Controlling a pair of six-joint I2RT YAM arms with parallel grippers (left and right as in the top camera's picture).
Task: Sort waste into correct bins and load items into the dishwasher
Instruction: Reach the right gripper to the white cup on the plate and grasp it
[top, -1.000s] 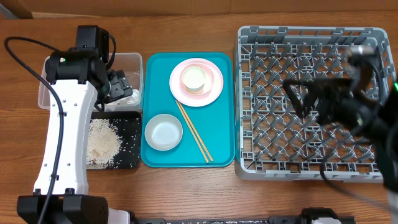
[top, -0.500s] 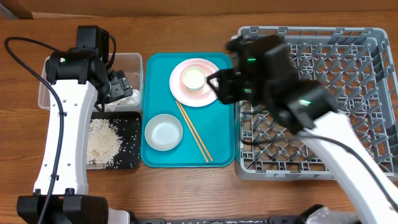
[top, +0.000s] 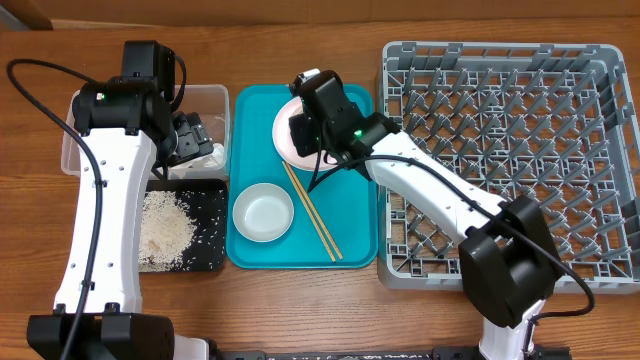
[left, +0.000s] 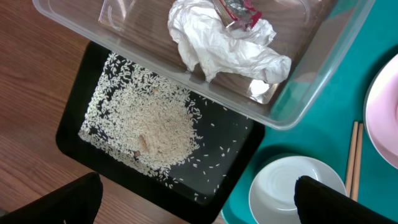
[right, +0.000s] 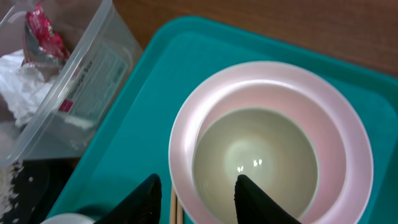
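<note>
My right claw (right: 199, 202) has swung from the rack (top: 500, 150) to hover over the pink bowl (right: 273, 81), jaws apart (nothing held); loading likely begins.

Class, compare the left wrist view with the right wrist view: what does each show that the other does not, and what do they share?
Only the left wrist view shows the rice heap on the black tray and the white bowl's inside. Only the right wrist view shows the pink bowl's inside, with the right gripper open near its rim. Both show the clear tub holding the napkin and red wrapper, the chopsticks, and the teal tray.
</note>
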